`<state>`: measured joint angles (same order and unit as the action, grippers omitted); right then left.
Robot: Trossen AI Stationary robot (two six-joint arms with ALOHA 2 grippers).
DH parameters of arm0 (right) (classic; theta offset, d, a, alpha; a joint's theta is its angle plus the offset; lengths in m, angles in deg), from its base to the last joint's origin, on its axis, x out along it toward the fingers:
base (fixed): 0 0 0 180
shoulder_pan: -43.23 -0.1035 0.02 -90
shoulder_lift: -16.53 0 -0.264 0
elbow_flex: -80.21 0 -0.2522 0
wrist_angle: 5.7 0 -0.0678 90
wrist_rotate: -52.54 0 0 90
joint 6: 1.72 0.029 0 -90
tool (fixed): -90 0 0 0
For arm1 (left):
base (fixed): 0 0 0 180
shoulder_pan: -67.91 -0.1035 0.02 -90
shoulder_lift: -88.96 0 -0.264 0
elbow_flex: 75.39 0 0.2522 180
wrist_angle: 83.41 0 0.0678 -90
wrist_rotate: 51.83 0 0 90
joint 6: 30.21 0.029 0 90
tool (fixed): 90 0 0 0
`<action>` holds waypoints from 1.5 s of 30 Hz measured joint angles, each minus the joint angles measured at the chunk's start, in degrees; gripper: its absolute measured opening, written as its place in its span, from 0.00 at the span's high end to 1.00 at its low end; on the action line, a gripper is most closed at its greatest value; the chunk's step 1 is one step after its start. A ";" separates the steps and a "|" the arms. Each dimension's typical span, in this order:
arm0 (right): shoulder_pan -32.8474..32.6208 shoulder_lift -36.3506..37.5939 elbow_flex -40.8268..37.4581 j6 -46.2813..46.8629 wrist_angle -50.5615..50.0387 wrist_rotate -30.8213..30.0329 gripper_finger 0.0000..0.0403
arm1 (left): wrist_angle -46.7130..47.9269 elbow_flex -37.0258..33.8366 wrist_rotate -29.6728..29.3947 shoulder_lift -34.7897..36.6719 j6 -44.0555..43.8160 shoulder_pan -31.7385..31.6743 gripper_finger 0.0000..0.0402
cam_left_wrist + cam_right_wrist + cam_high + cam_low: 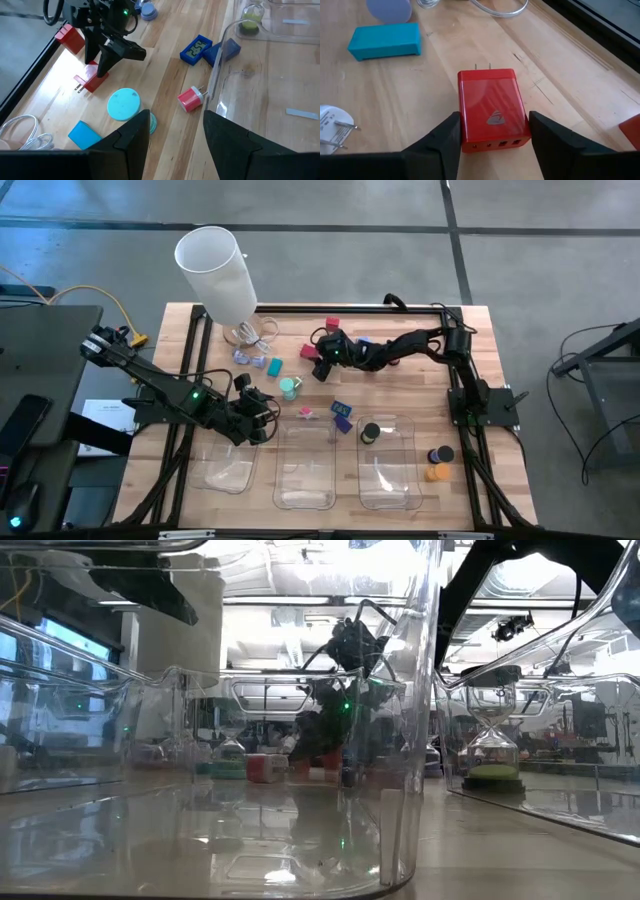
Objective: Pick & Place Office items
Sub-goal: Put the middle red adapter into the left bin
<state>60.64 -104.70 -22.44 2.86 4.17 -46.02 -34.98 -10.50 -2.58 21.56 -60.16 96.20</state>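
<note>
Red charger plug [491, 111] sits clamped by the right gripper [492, 137], jaws pressed on its sides, low on the bench [420, 85]; a shallow hold could let it twist loose on lifting. Farther off, the left gripper [172, 135] hovers by the clear trays [280, 75], jaws half open and empty.

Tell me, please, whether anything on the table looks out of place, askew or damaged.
Nothing looks spilled or damaged. One oddity: a small red plug lies on its side just outside a clear tray, close against its wall rather than inside it.
</note>
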 joint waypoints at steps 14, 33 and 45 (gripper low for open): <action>-1.59 1.24 -0.04 -3.01 -3.19 -3.92 0.54 | -0.01 0.00 0.46 0.00 -0.35 0.00 0.56; -3.32 5.01 -0.22 -7.96 -6.30 -8.73 1.00 | -2.16 0.00 0.47 -0.02 -0.46 0.01 0.56; -1.76 5.74 -0.15 -2.34 -7.27 0.16 0.70 | -2.16 0.00 0.46 -0.02 -0.42 0.02 0.56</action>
<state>58.88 -98.96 -22.59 0.52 -3.10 -45.86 -37.14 -10.50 -2.12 21.54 -60.58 96.22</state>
